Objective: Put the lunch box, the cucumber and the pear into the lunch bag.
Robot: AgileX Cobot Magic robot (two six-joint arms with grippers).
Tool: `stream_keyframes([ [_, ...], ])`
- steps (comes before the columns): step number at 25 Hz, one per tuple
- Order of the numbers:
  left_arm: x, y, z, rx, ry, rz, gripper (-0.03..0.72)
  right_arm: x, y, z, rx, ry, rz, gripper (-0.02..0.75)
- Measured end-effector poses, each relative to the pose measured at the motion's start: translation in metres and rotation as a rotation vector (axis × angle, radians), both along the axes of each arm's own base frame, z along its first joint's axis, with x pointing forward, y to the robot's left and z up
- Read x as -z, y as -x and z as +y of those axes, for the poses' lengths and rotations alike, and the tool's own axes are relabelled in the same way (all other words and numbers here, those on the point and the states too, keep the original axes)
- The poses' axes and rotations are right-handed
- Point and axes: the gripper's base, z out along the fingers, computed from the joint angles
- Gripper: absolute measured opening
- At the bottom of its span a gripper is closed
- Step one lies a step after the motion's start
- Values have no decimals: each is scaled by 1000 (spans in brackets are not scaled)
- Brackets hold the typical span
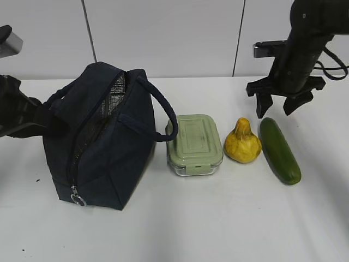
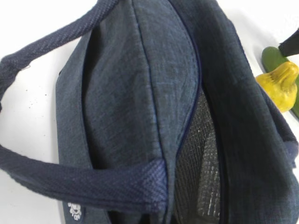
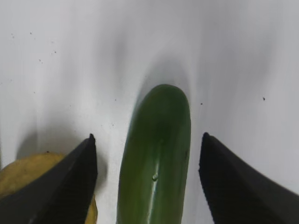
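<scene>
Right gripper (image 3: pixel 148 182), jaws spread, hovers over the cucumber (image 3: pixel 156 158).

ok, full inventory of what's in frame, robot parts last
lunch bag: 1, dark navy with silvery lining, left on the table, zipper open.
lunch box: 1, clear with pale green lid, just right of the bag.
pear: 1, yellow with brownish blotches, between lunch box and cucumber.
cucumber: 1, dark green, rightmost, lying on the table.
table: 1, white, under everything.
left gripper: 1 arm, black, at the bag's left side; gripper itself closed.
right gripper: 1, black, open, above the far end of the cucumber, not touching it.
</scene>
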Motion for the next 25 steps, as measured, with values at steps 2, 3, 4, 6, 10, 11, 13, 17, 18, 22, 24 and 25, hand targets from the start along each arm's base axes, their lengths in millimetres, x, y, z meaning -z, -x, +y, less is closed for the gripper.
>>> stream_keyframes([
  [2, 0, 0, 0, 0, 0, 0, -18, 7, -4, 1, 1, -2, 12, 533],
  [3, 0, 0, 0, 0, 0, 0, -18, 12, -4, 1, 1, -1, 23, 533],
  [4, 0, 0, 0, 0, 0, 0, -18, 16, -5, 1, 1, 0, 37, 533],
  [6, 0, 0, 0, 0, -1, 0, -18, 26, -5, -1, 6, 3, 66, 533],
  [10, 0, 0, 0, 1, -2, 0, -18, 40, -5, -2, 8, 9, 115, 529],
  [11, 0, 0, 0, 1, -2, 0, -18, 44, -4, -2, 8, 10, 131, 516],
  [13, 0, 0, 0, 1, -2, 0, -18, 48, -4, -3, 4, 14, 144, 451],
  [17, 0, 0, 0, 1, -2, -1, -18, 43, -7, -3, -6, 20, 136, 391],
  [18, 0, 0, 0, 1, -2, -1, -18, 38, -8, -3, -8, 22, 126, 389],
  [22, 0, 0, 0, 1, -2, -1, -18, 1, -15, -2, -7, 16, 40, 389],
  [24, 0, 0, 0, 1, -2, -1, -18, -30, -15, -1, -19, -2, -23, 389],
  [25, 0, 0, 0, 1, -2, -1, -18, -48, -14, 1, -34, -27, -57, 389],
])
